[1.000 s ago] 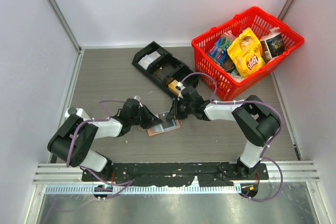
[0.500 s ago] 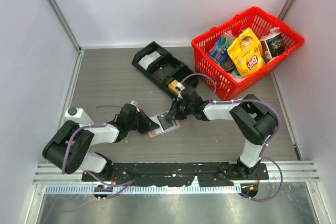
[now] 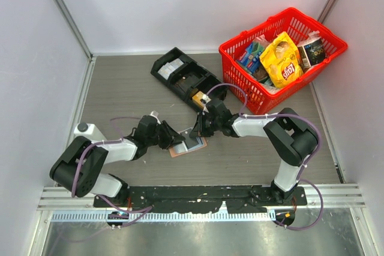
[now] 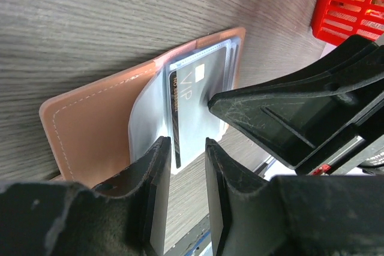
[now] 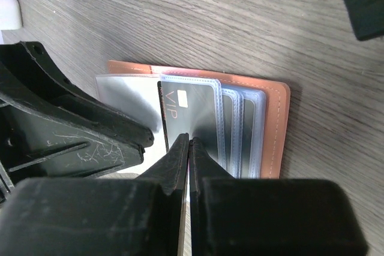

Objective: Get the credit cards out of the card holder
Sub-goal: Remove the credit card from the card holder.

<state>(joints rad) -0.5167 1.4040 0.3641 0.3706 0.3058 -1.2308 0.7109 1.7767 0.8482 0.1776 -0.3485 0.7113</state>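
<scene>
The card holder [image 3: 178, 151] is lying open on the table [image 3: 120, 100], near the front edge between the two arms, salmon cover down. Its clear sleeves [image 5: 240, 125] are fanning out of it, one loose flap [image 4: 144, 125] curling up. On the top sleeve a dark grey card [image 4: 198, 103] is showing the letters "VIP" beside a small pale square. A line of fine white print is running along its black edge, too small to read.

The left gripper [image 4: 186, 145] is reaching in from the left. Its fingers are standing slightly apart, with the near edge of the flap and card showing in the gap. The pictures are not showing whether they are gripping anything.

The right gripper [image 5: 189, 142] is coming in from the other side, fingers pressed together with only a thin slit between them. Their tips are resting on the face of the card [image 5: 192, 109] near its lower edge, touching rather than pinching it.

In the top view both grippers, left [image 3: 174, 140] and right [image 3: 200, 134], are meeting over the holder.

Farther back a black tray [image 3: 159, 70] is lying at an angle, holding white pieces and a small yellow item. Beside it a red basket [image 3: 306, 76] is holding packaged snacks. Among them a yellow bag [image 3: 282, 58] is carrying a red logo, upside down and too small to read surely.
</scene>
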